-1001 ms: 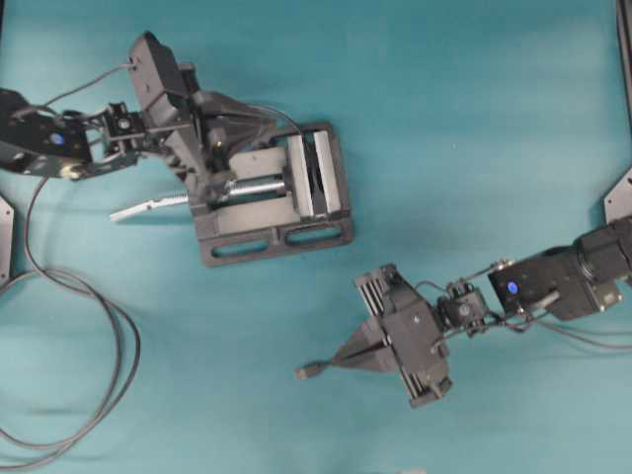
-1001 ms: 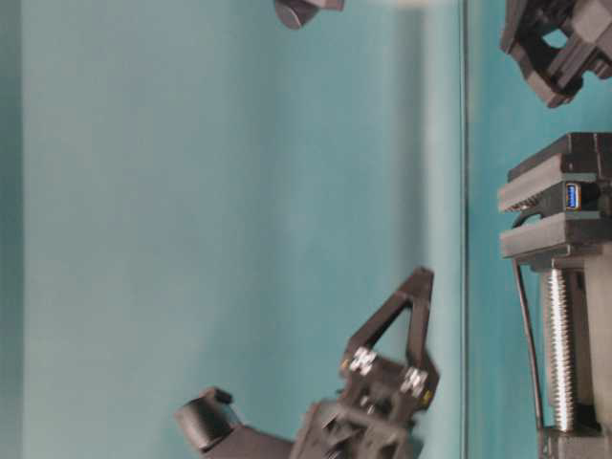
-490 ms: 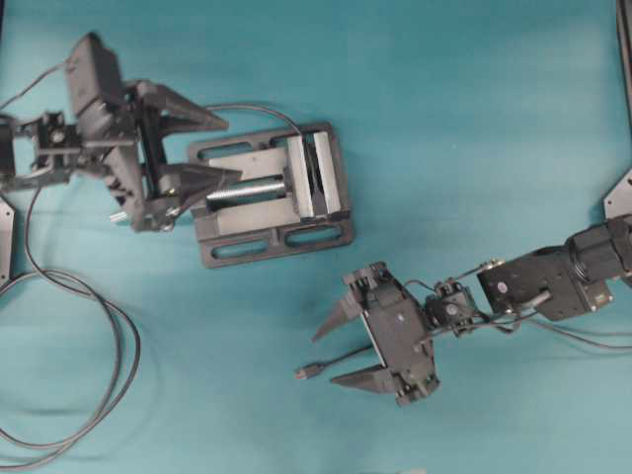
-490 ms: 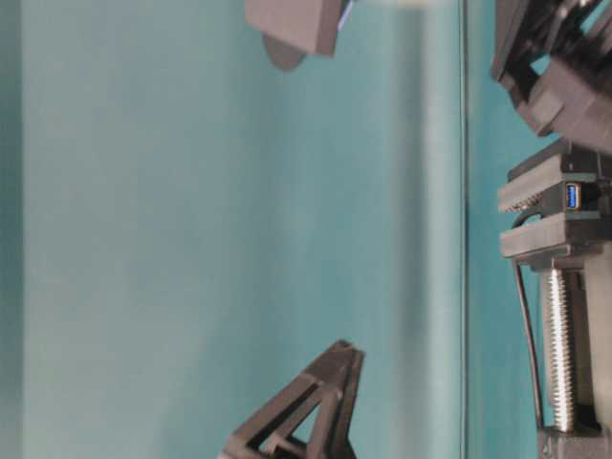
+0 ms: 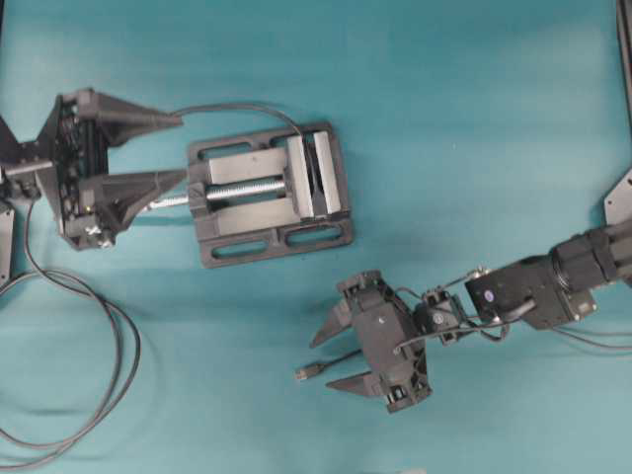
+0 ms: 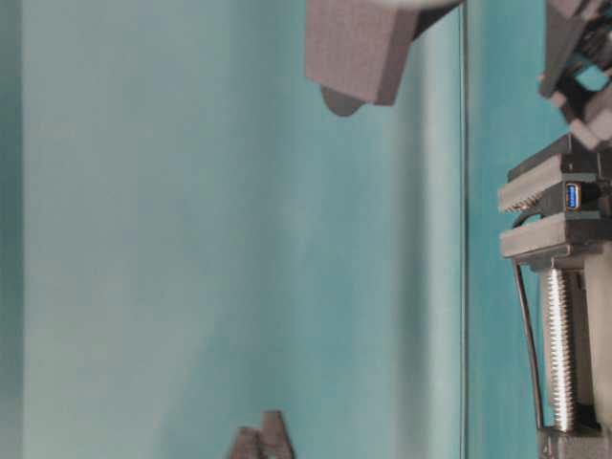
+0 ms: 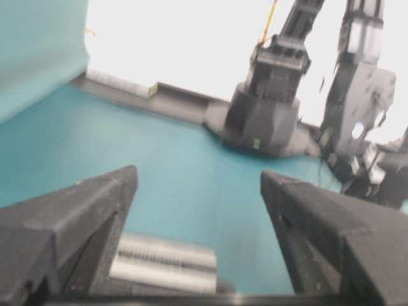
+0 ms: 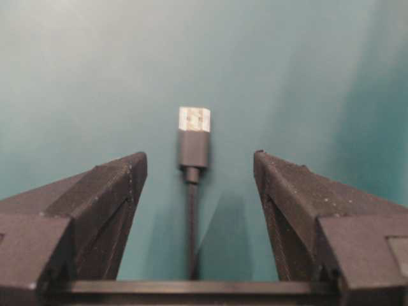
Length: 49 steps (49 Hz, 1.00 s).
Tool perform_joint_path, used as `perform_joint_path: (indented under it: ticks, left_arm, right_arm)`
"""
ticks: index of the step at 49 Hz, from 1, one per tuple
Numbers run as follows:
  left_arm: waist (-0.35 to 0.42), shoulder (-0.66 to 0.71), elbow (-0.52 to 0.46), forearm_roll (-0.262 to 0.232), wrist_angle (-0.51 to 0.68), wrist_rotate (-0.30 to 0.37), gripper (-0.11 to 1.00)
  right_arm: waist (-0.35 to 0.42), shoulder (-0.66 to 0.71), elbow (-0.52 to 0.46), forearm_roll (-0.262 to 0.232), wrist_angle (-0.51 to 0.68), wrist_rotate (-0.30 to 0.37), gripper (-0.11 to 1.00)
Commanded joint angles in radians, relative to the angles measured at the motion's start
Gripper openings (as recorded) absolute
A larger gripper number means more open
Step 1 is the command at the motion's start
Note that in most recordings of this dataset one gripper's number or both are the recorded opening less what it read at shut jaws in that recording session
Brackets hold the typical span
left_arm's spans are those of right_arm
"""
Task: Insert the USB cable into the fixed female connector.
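Right gripper: jaws spread wide, nothing clamped; fingers straddling the USB cable without touching it. Poised low over the teal table surface, lower middle of the overhead view.

USB cable: thin dark strand ending in a small black plug with a metal tip; lying flat on the surface, running up between the right fingers, tip pointing away from the wrist camera. In the overhead view, plug just left of the right fingertips, well apart from the vise.

Fixed female connector: small black housing with a blue-lined socket, clamped between the vise jaws, opening facing the table-level camera. Empty socket, no plug seated.

Vise: grey metal, screw spindle pointing left, standing left of centre on the surface.

Left gripper: jaws wide apart, holding nothing; fingertips at the spindle end of the vise, one above the screw line and one beside it. Contact with the screw handle: cannot tell. From the left wrist camera, both fingers framing the ribbed vise jaws below.

Thick black cable: loose loops at the left edge of the surface, one strand arching over to the top of the vise.
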Motion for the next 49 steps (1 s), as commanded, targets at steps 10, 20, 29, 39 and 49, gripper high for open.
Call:
perform_joint_path:
  ticks: [10,20,29,39,49]
  left_arm:
    - [-0.008,-0.163,-0.008,0.005,0.377,0.009,0.97]
    - [-0.018,-0.347,0.014,0.005,0.554,0.006,0.97]
    - [-0.034,-0.469,0.04,0.005,0.676,0.002,0.97]
    - [-0.034,-0.543,0.086,0.006,0.741,-0.003,0.97]
    - [-0.034,-0.563,0.121,0.005,0.741,-0.005,0.97]
  right_arm:
    - [0.003,0.014,-0.037,0.032,0.055,0.017,0.71]
    - [0.002,0.054,-0.066,0.032,0.061,0.017,0.7]
    - [0.002,0.06,-0.063,0.048,0.083,0.017,0.67]
    - [0.012,0.06,-0.046,0.048,0.11,0.018,0.56]
    - [0.023,0.06,-0.023,0.048,0.109,0.02,0.41]
